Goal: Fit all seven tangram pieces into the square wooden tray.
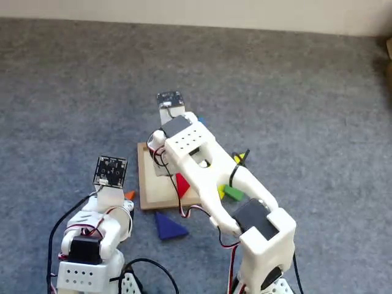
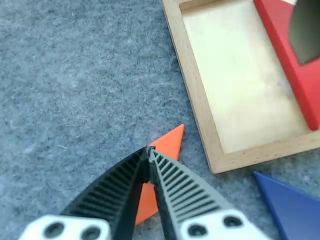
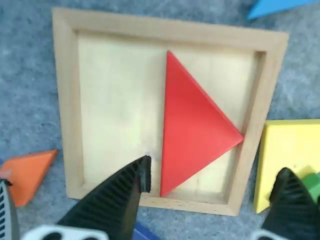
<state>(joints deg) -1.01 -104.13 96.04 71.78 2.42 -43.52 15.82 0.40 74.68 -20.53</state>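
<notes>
Grey felt-like table top (image 1: 294, 86). In the high view the wooden tray (image 1: 150, 191) lies flat near the centre. Orange triangle (image 1: 129, 195) lies at the tray's 8 o'clock, just beside the rim and not touching it. Dark blue triangle (image 1: 169, 226) is at 6 o'clock, near the rim. Yellow piece (image 3: 287, 160) is at 4 o'clock, just beside the rim, with the green piece (image 1: 233, 193) beside it. Light blue piece (image 3: 275, 6) is at about 1 o'clock.

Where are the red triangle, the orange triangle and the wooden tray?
red triangle (image 3: 192, 132), right wrist view, middle of its top face
orange triangle (image 2: 169, 144), left wrist view, its bare pointed end
wooden tray (image 3: 65, 110), right wrist view, on one side wall
</notes>
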